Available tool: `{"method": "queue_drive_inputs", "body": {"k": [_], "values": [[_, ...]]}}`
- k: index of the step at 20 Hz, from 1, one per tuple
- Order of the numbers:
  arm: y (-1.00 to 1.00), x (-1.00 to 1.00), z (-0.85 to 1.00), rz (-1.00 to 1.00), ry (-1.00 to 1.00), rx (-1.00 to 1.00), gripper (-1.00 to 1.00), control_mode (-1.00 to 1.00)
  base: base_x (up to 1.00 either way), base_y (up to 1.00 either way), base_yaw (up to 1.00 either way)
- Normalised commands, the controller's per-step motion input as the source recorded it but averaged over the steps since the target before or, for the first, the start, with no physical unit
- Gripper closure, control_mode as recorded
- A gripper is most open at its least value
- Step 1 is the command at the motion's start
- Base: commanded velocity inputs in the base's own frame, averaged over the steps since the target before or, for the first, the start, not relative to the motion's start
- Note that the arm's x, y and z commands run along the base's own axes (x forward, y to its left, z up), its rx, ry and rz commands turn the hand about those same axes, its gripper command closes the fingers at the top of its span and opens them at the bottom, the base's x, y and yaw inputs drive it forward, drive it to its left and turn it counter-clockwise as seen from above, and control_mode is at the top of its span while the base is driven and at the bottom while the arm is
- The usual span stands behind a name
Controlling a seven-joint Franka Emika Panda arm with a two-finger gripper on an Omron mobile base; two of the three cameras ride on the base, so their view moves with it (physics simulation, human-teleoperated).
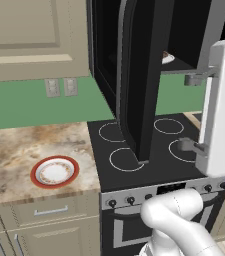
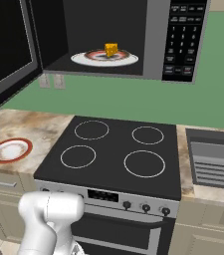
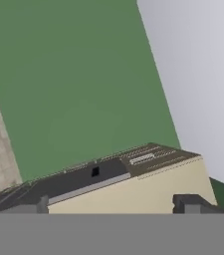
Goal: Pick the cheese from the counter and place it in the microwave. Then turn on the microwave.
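- The microwave (image 2: 133, 40) hangs above the black stovetop (image 2: 113, 152), door (image 1: 139, 75) swung wide open.
- The counter (image 1: 14, 150) left of the stove carries a red-rimmed plate (image 1: 55, 171).
- Inside the microwave, a white plate (image 2: 105, 58) holds the cheese (image 2: 111, 49) — upright on its middle.
- The claw (image 3: 113, 205) is spread wide, pinching nothing.

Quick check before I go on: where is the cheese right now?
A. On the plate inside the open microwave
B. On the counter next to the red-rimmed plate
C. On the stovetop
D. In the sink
A. In the right base view the cheese sits on the white plate inside the microwave, whose door hangs open.
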Motion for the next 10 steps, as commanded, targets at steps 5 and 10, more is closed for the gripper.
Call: {"method": "queue_drive_inputs", "body": {"k": [5, 10], "values": [[0.09, 0.00, 0.00, -0.10, -0.08, -0.01, -1.00, -1.00, 0.00, 0.00, 0.00], [0.01, 0.00, -0.02, -0.16, -0.10, -0.06, -1.00, -1.00, 0.00, 0.00, 0.00]]}}
